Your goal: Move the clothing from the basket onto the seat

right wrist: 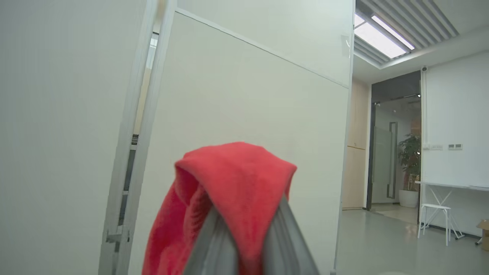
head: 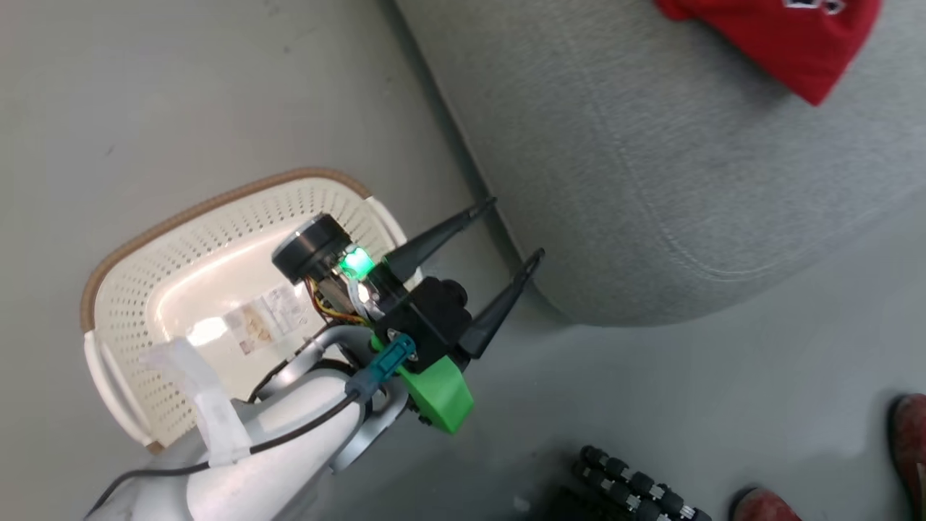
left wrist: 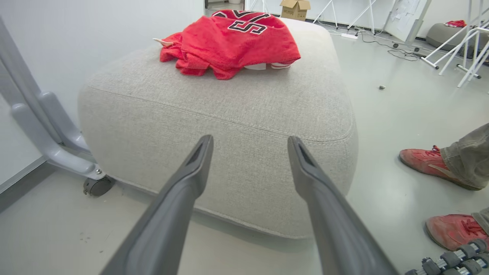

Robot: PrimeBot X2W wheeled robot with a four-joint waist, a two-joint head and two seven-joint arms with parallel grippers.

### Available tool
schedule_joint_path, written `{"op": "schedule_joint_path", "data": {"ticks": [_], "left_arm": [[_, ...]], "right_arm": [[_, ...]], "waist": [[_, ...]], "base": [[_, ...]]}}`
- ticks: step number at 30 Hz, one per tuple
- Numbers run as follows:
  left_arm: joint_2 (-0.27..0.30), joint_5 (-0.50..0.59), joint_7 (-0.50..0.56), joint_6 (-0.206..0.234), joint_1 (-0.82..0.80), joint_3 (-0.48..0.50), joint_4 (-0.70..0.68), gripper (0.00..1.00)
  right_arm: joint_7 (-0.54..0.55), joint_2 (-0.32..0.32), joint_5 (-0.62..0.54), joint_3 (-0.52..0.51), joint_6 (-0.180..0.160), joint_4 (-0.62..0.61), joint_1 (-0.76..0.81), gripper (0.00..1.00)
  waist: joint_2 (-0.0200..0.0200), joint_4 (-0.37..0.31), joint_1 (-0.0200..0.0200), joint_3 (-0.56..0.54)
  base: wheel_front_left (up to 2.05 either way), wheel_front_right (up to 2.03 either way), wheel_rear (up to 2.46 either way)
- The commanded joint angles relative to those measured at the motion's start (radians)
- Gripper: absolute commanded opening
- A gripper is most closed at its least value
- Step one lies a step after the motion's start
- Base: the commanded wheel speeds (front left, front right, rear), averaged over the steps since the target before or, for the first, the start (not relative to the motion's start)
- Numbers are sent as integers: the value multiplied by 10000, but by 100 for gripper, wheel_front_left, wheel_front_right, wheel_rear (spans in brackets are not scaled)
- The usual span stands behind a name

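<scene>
Grey glossy floor (head: 723, 405) carries the basket (head: 217, 239) and the seat (head: 651, 181), standing near each other but apart. The basket's inner bottom shows bare, with a printed label on it. The left pincer (head: 516, 226) is above the floor between basket and seat. Its jaws are spread wide with nothing between them, and its fingers point at the seat's side wall below the stitched seam. Part of the clothing (left wrist: 233, 42) lies in a crumpled heap on the far part of the seat top, block lettering facing up and a white edge showing beneath it. The right pincer (right wrist: 248, 229) is raised in front of a white partition wall (right wrist: 248, 95). Its jaws are closed on a red garment (right wrist: 229, 179), which drapes over both fingertips and hangs down one side. A person's red shoes (left wrist: 428, 162) stand on the floor beside the seat.
</scene>
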Motion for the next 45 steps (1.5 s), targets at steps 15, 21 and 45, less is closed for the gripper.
{"op": "schedule_joint_path", "data": {"ticks": [15, 21, 45], "left_arm": [[142, 593, -51, 243, -827, 107, -726, 100], [15, 386, -283, 336, -556, 104, -588, 100], [-1889, -933, -2547, 1152, 4213, 3943, 993, 100]], "right_arm": [[-29, -1793, -885, -1390, -8, 4082, -504, 9], [-28, -567, -1270, -3555, -10, 3937, 1271, 100], [-28, 2283, -1179, 2345, -9, 651, 7635, 100]], "waist": [[0, 2461, -2, 2291], [0, 2571, -2, 1782], [0, 4176, -2, -3602]], "base": [[0, 0, 0], [0, 0, 0], [0, 0, 0]]}}
